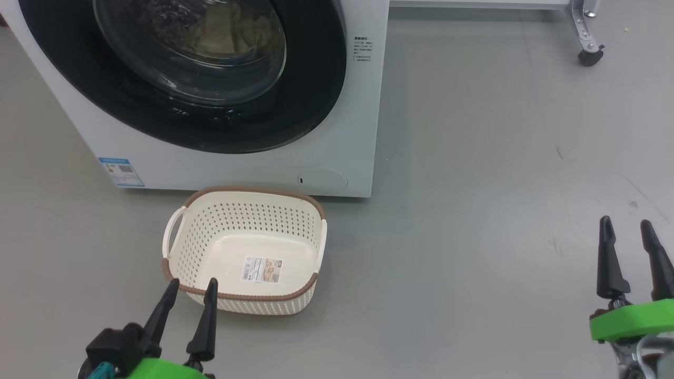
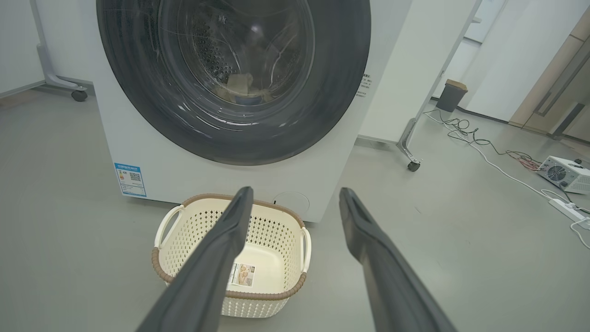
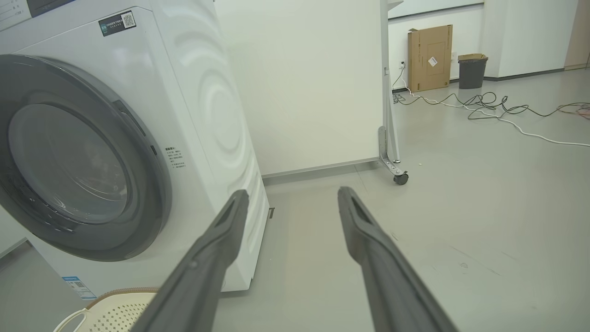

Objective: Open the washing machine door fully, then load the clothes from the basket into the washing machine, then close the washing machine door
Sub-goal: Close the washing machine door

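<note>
The white washing machine point(image 1: 358, 105) point(image 2: 138, 157) point(image 3: 203, 92) stands at the top left with its round black-rimmed door point(image 1: 310, 95) point(image 2: 341, 83) point(image 3: 156, 193) lying flush against the front. Through the glass, pale yellow clothes point(image 1: 231, 31) point(image 2: 239, 85) lie in the drum. The cream basket point(image 1: 310, 252) point(image 2: 184, 240) point(image 3: 110, 313) sits on the floor before the machine, holding only its label sticker. My left gripper point(image 1: 192, 287) point(image 2: 295, 196) is open, its tips over the basket's near rim. My right gripper point(image 1: 626, 226) point(image 3: 292, 196) is open, far right, over bare floor.
Grey floor spreads to the right of the machine. A caster leg point(image 1: 587, 37) point(image 3: 394, 166) of a white partition stands at the back right. Cables point(image 3: 488, 103), a power strip point(image 2: 569, 212), a grey box point(image 2: 564, 173), a bin point(image 3: 471, 70) and cardboard point(image 3: 428, 57) lie further off.
</note>
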Tool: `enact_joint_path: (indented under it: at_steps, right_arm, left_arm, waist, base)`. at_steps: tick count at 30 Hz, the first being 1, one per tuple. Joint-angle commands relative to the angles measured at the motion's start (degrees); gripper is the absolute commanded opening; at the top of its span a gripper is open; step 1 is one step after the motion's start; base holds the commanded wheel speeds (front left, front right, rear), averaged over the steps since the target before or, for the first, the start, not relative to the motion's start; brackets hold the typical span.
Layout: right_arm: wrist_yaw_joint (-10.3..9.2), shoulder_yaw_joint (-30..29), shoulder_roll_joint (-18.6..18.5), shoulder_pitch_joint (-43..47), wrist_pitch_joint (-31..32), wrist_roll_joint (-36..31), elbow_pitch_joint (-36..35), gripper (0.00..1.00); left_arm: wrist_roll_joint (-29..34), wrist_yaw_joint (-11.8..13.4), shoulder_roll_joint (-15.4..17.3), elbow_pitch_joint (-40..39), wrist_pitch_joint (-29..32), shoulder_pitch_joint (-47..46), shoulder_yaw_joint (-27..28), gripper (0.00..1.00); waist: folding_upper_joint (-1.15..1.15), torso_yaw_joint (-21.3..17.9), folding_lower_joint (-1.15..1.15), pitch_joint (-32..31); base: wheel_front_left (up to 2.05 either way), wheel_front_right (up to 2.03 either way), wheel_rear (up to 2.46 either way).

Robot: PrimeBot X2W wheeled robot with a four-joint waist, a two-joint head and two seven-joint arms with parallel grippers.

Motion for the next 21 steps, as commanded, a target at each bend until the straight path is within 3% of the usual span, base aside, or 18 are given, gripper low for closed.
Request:
enact_joint_path:
  at_steps: [1,21]
  right_arm:
    - [-0.19,1.09,-0.60,-2.98,0.02,-0.29,-1.61,1.00]
    - [-0.19,2.51,-0.56,-3.06,0.02,-0.89,-1.14,1.00]
  left_arm:
    - [-0.20,0.02,1.02,-1.51,-0.39,-1.51,2.63,1.00]
    - [1.01,0.02,0.24,-1.40,-0.39,-1.75,3.52,1.00]
  waist:
    - [0.00,0.05,0.00,0.15]
    - [0.00,-0.28,0.00,0.42]
  base:
    - [0.00,0.00,0.00]
    - [0.00,0.00,0.00]
